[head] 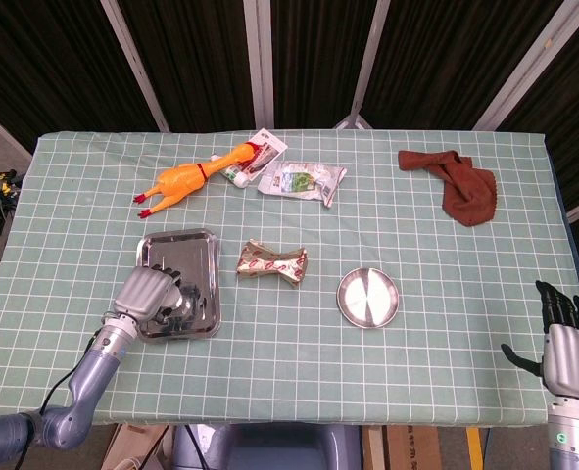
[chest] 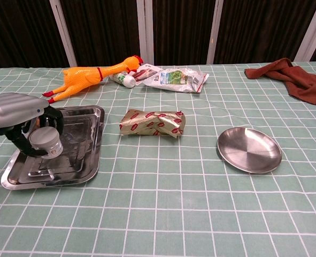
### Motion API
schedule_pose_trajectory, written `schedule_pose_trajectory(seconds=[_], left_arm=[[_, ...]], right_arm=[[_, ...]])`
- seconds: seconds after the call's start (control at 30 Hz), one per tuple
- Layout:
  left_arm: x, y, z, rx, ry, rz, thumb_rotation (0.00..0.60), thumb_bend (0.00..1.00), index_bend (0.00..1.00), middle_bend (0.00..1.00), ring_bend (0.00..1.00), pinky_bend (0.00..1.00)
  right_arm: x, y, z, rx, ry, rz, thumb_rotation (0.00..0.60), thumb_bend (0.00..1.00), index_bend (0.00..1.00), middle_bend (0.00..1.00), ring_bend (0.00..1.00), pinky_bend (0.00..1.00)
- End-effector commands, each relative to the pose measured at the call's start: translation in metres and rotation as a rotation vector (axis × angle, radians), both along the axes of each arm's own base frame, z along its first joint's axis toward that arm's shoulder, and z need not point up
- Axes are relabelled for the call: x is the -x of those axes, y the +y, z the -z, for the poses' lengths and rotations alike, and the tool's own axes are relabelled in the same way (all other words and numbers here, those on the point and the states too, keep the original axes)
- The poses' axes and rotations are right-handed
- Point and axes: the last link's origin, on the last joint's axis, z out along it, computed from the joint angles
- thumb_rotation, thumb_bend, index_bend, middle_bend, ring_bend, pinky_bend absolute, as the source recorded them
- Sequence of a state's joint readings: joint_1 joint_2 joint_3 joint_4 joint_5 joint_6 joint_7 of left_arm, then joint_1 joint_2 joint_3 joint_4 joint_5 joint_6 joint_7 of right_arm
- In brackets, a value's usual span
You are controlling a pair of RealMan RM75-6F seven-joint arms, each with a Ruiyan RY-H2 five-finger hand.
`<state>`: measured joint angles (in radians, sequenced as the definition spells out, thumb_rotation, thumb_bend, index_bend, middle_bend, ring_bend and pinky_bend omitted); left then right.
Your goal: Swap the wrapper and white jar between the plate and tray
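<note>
My left hand (chest: 16, 115) grips the white jar (chest: 44, 142) and holds it a little above the steel tray (chest: 80, 160). In the head view the left hand (head: 148, 292) covers the tray's (head: 183, 245) near left part and hides the jar. The gold and red wrapper (chest: 153, 122) lies on the tablecloth between the tray and the round steel plate (chest: 248, 149), which holds nothing. The wrapper (head: 271, 261) and plate (head: 368, 298) show in the head view too. My right hand (head: 566, 345) stands open at the table's near right corner, far from everything.
An orange rubber chicken (head: 184, 178), a small tube (chest: 124, 80) and a clear snack bag (head: 302, 180) lie at the back. A brown cloth (head: 461, 184) is crumpled at the back right.
</note>
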<state>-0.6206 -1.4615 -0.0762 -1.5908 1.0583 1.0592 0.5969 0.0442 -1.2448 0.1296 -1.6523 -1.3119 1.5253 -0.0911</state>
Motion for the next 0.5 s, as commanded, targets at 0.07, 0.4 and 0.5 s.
schedule_pose_trajectory(seconds=[0.07,0.4,0.5], left_arm=[[-0.017,-0.002,-0.012,-0.014,-0.087,0.029,0.600,0.46,0.41,0.48,0.37,0.49],[-0.085,-0.009,0.009,0.067,-0.148,0.164,0.600,0.46,0.41,0.48,0.37,0.48],[-0.102,-0.013,0.026,0.099,-0.135,0.181,0.600,0.46,0.41,0.47,0.37,0.48]], right_arm=[[0.000,0.000,-0.001,0.006,-0.003,0.004,0.600,0.15,0.09,0.12,0.13,0.00],[0.002,0.000,-0.001,0.012,-0.005,0.007,0.600,0.15,0.09,0.12,0.13,0.00],[0.002,0.000,-0.002,0.018,-0.006,0.007,0.600,0.15,0.09,0.12,0.13,0.00]])
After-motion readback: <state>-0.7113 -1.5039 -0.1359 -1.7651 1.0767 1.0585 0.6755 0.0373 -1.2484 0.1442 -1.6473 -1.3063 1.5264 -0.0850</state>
